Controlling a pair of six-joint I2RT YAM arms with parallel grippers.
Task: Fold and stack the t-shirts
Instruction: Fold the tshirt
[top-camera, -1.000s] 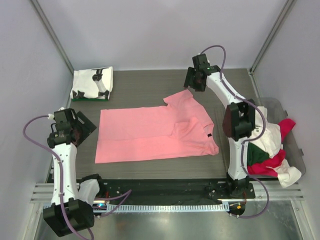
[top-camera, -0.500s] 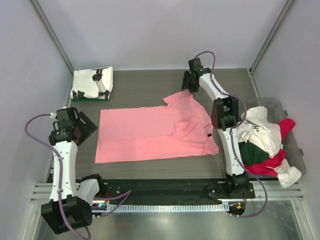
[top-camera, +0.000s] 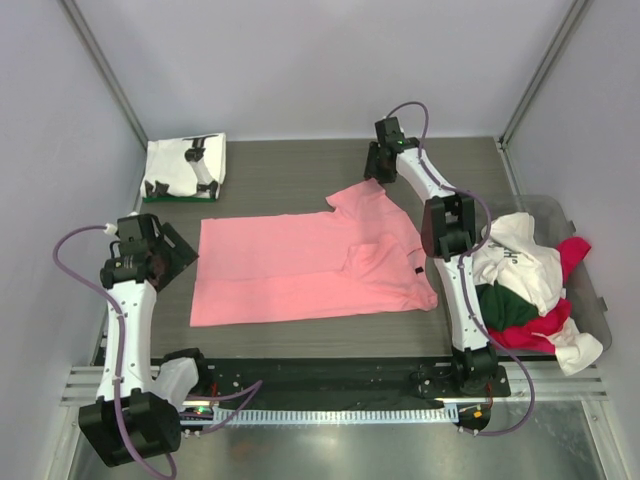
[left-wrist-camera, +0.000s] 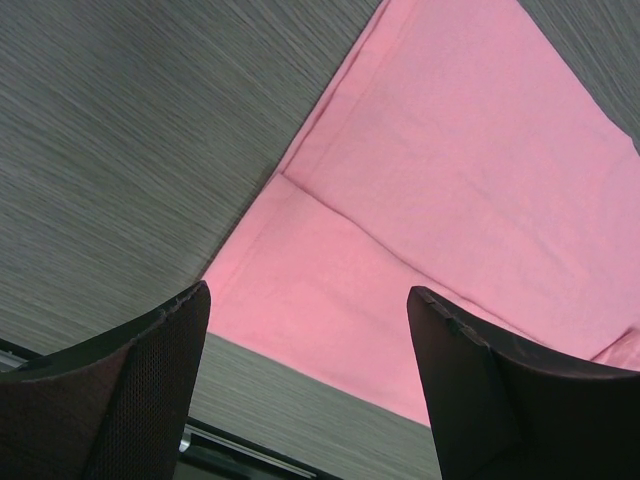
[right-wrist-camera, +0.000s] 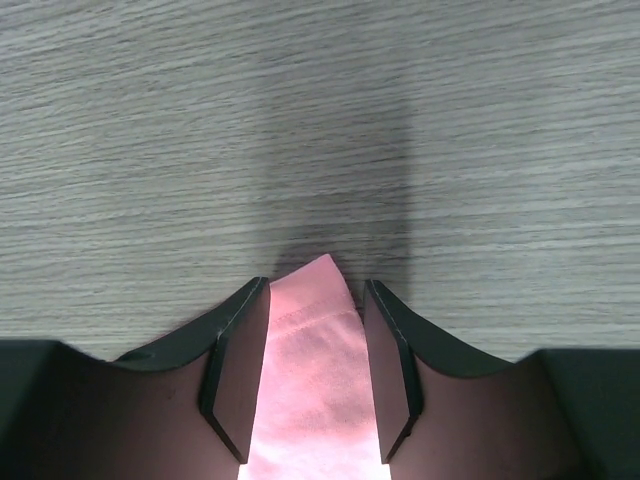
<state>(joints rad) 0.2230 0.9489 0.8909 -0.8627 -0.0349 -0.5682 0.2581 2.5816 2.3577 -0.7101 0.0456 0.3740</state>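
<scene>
A salmon-pink t-shirt lies spread flat on the dark table, with its sleeve tip at the back right. My right gripper is down at that sleeve tip. In the right wrist view its jaws stand narrowly apart astride the flat pink sleeve, which is not bunched. My left gripper is wide open and empty beside the shirt's left hem. The left wrist view shows the pink cloth ahead of it. A folded white t-shirt with black print sits at the back left.
A grey bin at the right holds a heap of white, dark green and red t-shirts. The folded white shirt rests on a dark green layer. A metal rail runs along the near table edge.
My right arm reached further back and left, down onto the sleeve tip, then stayed there. My left gripper stayed almost still beside the shirt's left hem. The shirt has not moved.
</scene>
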